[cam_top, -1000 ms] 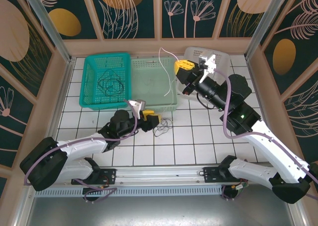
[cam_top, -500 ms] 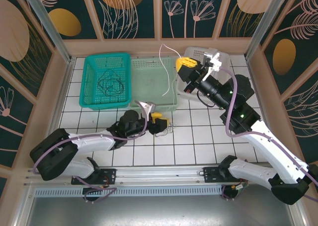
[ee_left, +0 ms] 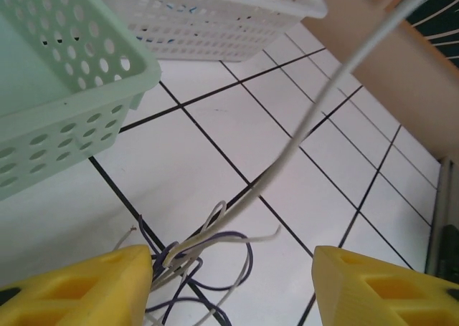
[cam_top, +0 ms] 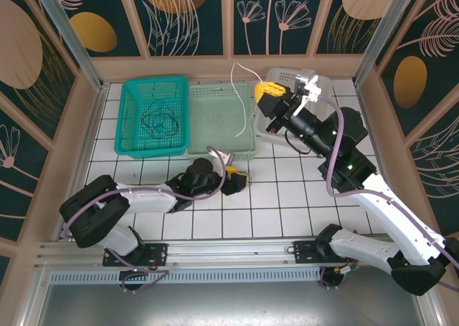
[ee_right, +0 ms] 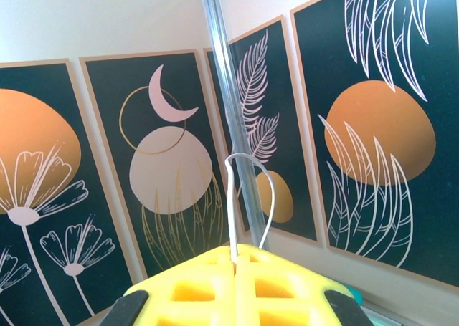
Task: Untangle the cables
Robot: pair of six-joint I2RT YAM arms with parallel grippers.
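A small tangle of purple and white cables lies on the tiled table, just right of my left gripper in the top view. That gripper is open, its yellow fingers standing on either side of the tangle. A white cable rises taut from the tangle toward my right gripper, which is raised near the white basket. The right gripper is shut on this white cable, which loops above its fingers.
A teal basket at the back left holds a dark coiled cable. A pale green basket stands beside it, close to the tangle, and a white basket is at the back right. Wooden walls ring the table.
My left arm has slid right across the tiles until its open fingers flank the tangle. The right gripper has stayed in place with the white cable.
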